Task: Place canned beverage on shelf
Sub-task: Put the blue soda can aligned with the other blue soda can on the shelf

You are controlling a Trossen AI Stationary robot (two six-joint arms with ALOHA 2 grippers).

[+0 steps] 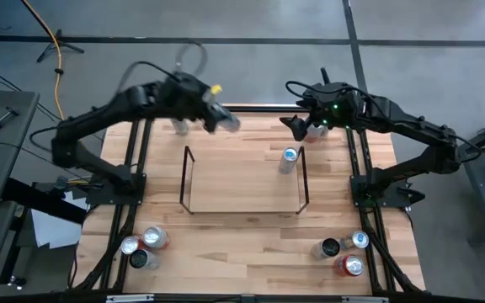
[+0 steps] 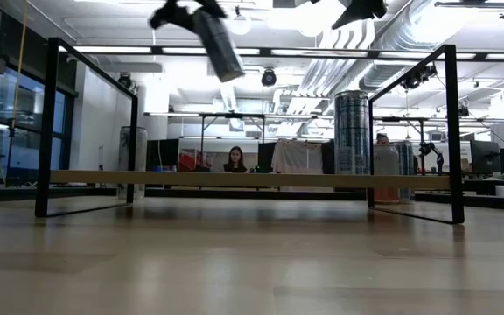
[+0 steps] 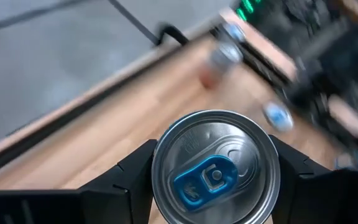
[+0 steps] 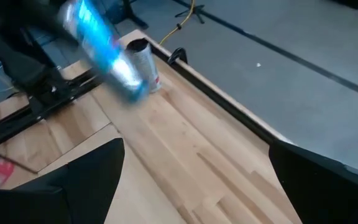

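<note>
Your table (image 1: 251, 236) carries the shelf (image 1: 242, 181), with one can (image 1: 289, 160) on it near your wide-open right tool (image 1: 297, 128). Your left tool (image 1: 217, 116) grips a tilted beverage can (image 1: 226, 120) above the table's far edge, another can (image 1: 180, 126) just beside it.

Grey floor (image 1: 251, 21), yellow cable (image 1: 57, 38), ceiling ducts (image 2: 427, 26), strip lights (image 2: 112, 50).

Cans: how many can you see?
10: three front-left, three front-right, one on the shelf, two at the back, one held by the left gripper.
</note>
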